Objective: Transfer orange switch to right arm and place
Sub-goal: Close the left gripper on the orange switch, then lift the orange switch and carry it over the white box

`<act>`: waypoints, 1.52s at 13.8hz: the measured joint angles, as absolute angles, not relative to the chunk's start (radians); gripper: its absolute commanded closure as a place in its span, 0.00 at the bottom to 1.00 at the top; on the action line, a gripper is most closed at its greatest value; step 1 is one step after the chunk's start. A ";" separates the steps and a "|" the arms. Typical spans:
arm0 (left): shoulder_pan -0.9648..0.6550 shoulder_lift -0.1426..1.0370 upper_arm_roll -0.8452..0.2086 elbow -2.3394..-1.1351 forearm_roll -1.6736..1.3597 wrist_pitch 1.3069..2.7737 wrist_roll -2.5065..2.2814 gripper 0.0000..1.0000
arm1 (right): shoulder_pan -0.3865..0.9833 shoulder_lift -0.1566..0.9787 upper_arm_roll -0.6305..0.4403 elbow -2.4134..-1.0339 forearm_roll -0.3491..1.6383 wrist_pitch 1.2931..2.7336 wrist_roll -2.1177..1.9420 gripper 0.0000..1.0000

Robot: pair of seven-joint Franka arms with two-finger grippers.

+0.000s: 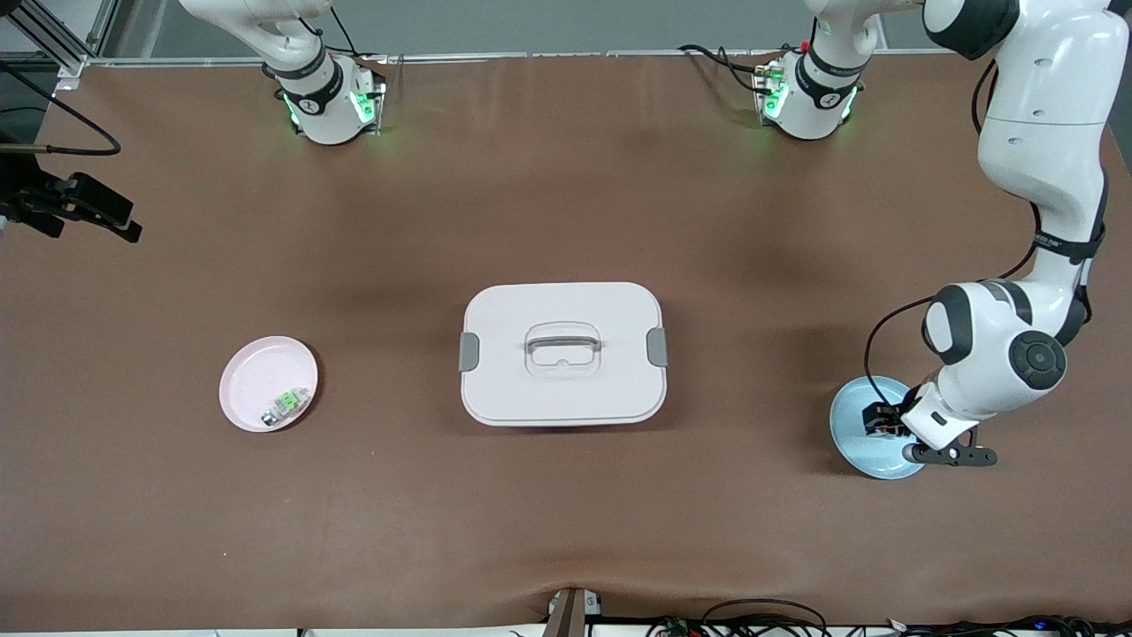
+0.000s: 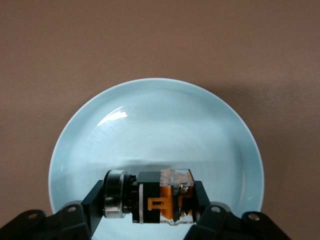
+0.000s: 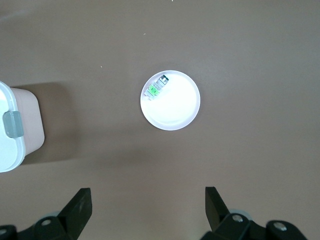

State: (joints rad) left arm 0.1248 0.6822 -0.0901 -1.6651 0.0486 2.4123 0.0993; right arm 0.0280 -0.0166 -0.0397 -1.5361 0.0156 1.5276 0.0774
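Observation:
The orange switch point(image 2: 162, 196), a tiny black block with orange and clear parts and a silver ring at one end, is clamped between my left gripper's point(image 2: 152, 200) fingers. It is low over the light blue plate point(image 2: 150, 125). In the front view the left gripper point(image 1: 880, 423) and the switch point(image 1: 875, 419) are at the blue plate point(image 1: 853, 433), at the left arm's end of the table. My right gripper point(image 3: 147, 197) is open and empty, high over bare table near the pink plate point(image 3: 175, 107). It shows at the left edge of the front view.
The pink plate point(image 1: 261, 376) at the right arm's end holds a small green-and-white component point(image 1: 285, 405), which also shows in the right wrist view point(image 3: 155, 87). A white lidded box point(image 1: 562, 354) with a handle stands mid-table; its corner shows in the right wrist view point(image 3: 10, 130).

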 measured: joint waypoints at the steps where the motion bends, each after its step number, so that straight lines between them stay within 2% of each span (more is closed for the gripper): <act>1: 0.124 0.655 -0.092 -1.659 0.049 2.359 0.099 0.90 | 0.028 -0.017 -0.040 -1.536 0.016 1.528 0.077 0.00; 6: 0.120 0.506 -0.107 -1.657 0.048 2.156 0.099 0.91 | 0.028 -0.017 -0.040 -1.536 0.016 1.528 0.078 0.00; 14: 0.118 0.347 -0.223 -1.656 -0.037 1.944 -0.050 0.92 | 0.028 -0.017 -0.042 -1.537 0.016 1.528 0.078 0.00; 21: 0.109 0.302 -0.436 -1.600 -0.073 1.865 -0.478 0.94 | -0.006 0.018 -0.053 -1.541 0.015 1.528 0.077 0.00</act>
State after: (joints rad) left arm 0.1087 0.3022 -0.4361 -1.6001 -0.0726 1.8649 -0.4780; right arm -0.0058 0.0177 -0.0531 -1.5406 0.0155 1.5276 0.0766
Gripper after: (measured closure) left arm 0.278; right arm 0.000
